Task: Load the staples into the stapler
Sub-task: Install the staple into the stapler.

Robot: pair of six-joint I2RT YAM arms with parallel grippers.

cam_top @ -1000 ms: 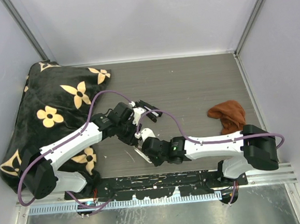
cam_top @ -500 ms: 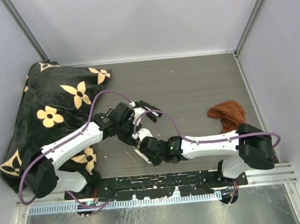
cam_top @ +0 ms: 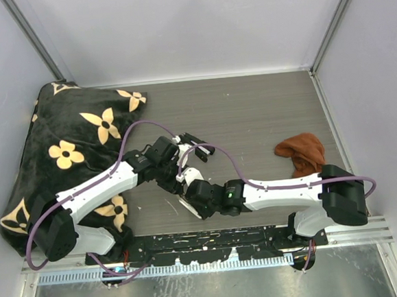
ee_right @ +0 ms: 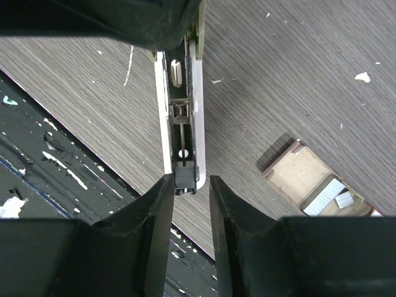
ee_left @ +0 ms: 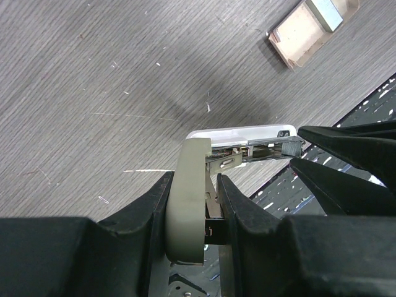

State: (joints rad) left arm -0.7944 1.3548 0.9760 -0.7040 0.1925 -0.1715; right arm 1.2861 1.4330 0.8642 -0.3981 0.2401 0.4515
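Observation:
My left gripper [ee_left: 197, 185] is shut on the cream-green body of the stapler [ee_left: 190, 210], held just above the table near its front edge. The stapler's white and metal magazine [ee_right: 179, 93] lies swung open, channel up. Around the magazine's black end piece [ee_right: 185, 178] stands my right gripper [ee_right: 185, 185], open, with its left finger against the piece and a gap on the right. A small cardboard box [ee_right: 303, 176] lies open on the table beside them, and silvery staples [ee_right: 323, 195] rest in it. From above, both grippers meet at the stapler [cam_top: 182, 181].
A black cushion with tan flowers [cam_top: 67, 145] fills the left side. A crumpled brown cloth [cam_top: 302, 153] lies at the right. The black mounting rail [cam_top: 206, 241] runs along the near edge, just below the stapler. Grey walls close in the table.
My right gripper's jaws have spread a little around the magazine's end, and that arm has shifted slightly right. The left gripper and stapler have stayed put.

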